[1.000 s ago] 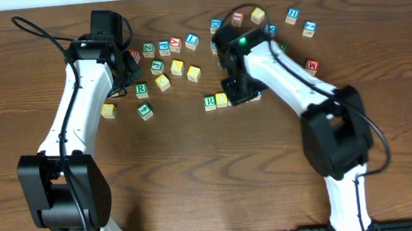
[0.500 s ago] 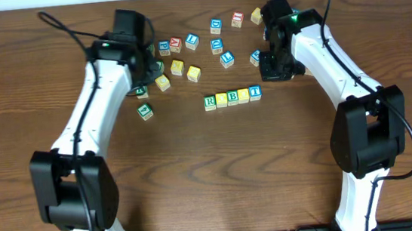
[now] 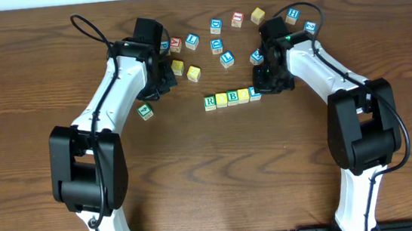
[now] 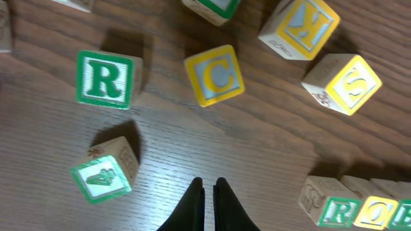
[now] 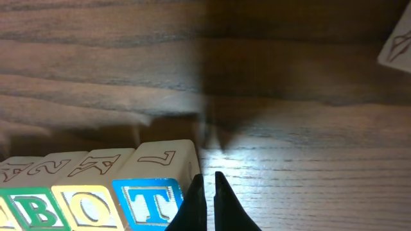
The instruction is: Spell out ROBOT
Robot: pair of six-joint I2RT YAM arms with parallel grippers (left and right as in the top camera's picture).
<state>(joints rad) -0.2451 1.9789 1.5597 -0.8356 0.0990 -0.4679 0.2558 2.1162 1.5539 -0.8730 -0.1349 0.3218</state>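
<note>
If you start at the side of the table [image 3: 212, 175] nearest the arm bases, the first thing you hit is the word itself. R cube [image 3: 209, 101], O cube [image 3: 221, 99], B cube [image 3: 232, 97], second O cube [image 3: 243, 94] and T cube [image 5: 154, 192] sit shoulder to shoulder in one row, each touching the next. Seen from overhead it reads left to right, roughly mid-table between the two arms, and the T end is half hidden under the right arm.

The right gripper [image 5: 207, 186] is parked right at that T end. Its fingers are pressed together with nothing between them, tips down by the wood just beside the cube's outer face. Honestly can't tell if it's actually touching the T or only next to it.

The left gripper [image 4: 209, 192] is closed up too, pinching nothing, and hangs over bare wood. In its wrist view the R end of the row is off to one side and a tilted green picture cube [image 4: 106, 173] is on the other, both apart from the fingers.

Past that there's a spare R cube [image 4: 106, 78] with a green frame, then a C cube [image 4: 214, 74], an S cube [image 4: 342, 82] and a K cube [image 4: 298, 25].

Furthest back, near the far edge, are more loose ones: a yellow cube [image 3: 258, 14], a red-lettered cube [image 3: 237, 18] just beside it and a blue H cube [image 3: 292, 14].
</note>
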